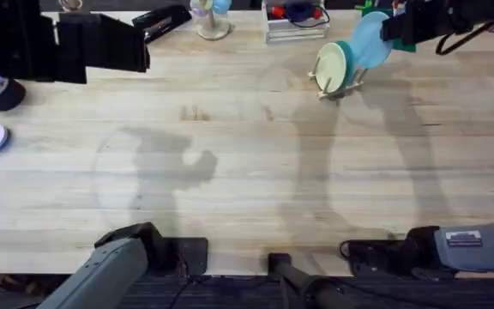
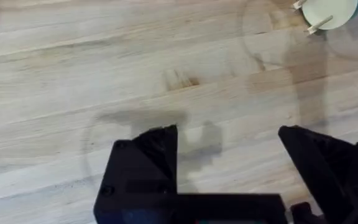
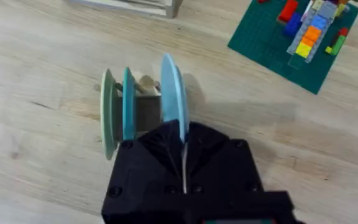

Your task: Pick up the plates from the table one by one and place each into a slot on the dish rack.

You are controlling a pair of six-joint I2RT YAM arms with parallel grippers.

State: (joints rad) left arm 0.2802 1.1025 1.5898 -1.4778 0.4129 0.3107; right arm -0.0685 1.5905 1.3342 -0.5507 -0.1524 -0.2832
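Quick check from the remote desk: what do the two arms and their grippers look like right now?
Both arms have grey link housings over black joints. The left arm rises from the lower left. The right arm bears a small white label, with black cables by its base. The left gripper has black angular fingers with flat facets. The right gripper is a matte black block with visible screws.

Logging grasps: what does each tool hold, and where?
Right tool pinches the light blue plate by its rim, above the dish rack. Left tool is open, empty.
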